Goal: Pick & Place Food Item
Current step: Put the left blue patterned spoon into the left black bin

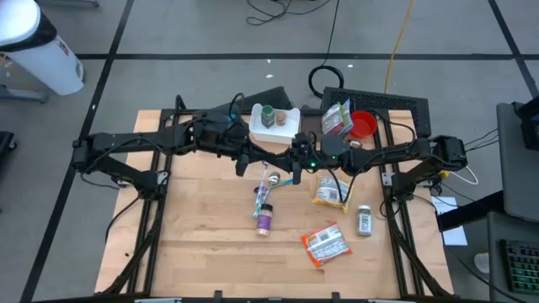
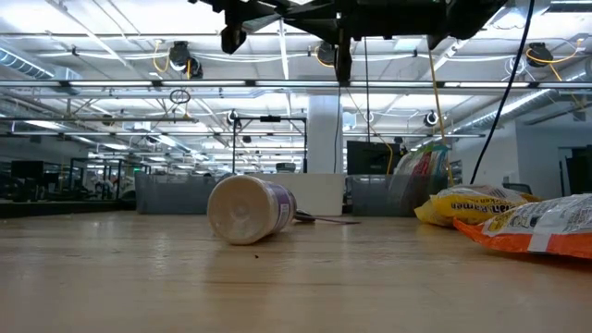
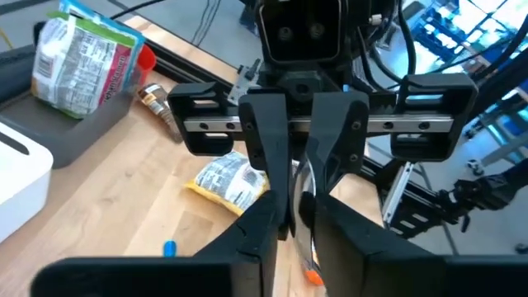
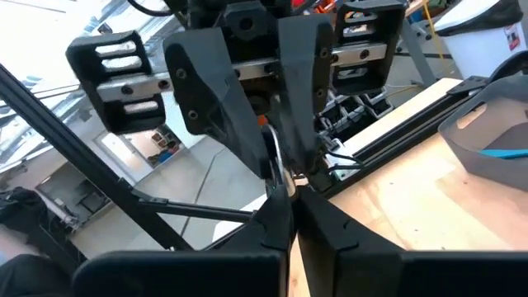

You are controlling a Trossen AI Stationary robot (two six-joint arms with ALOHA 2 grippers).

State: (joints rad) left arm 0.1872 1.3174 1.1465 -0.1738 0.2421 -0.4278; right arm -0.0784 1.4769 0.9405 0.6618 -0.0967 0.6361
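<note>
My right claw (image 3: 297, 206) is clamped shut, tip to tip with my left claw (image 4: 279, 175), both held high above the middle of the pale wooden counter (image 1: 202, 244). Between them a thin, glossy, clear sliver (image 3: 306, 191) shows. I take it for an edge of the food item being passed across, though I cannot tell what it is. Whether my left claw is gripping it or letting go I cannot tell either.

To do this handover well, I judge that the right claw must have a firm pinch before the left gives way. The left should then draw straight back along its own arm, without twisting the sliver.

Directly beneath the claws lie loose long-handled utensils, some of them blue. Just past them lies a tipped-over jar with a purple band (image 1: 264, 221).

Below, on my right arm's side:
- a yellow crinkled snack bag (image 1: 328, 194)
- an orange-red foil packet (image 1: 326, 245)
- a small pale-lidded jar (image 1: 365, 220)

Behind the claws are a white square box (image 1: 275, 124) and a grey bin holding a green-and-white bag (image 1: 337, 116), with a red cup (image 1: 363, 125) at its side.

Nothing but the sliver stands between the claws themselves. A dropped item would land among the clutter below.
</note>
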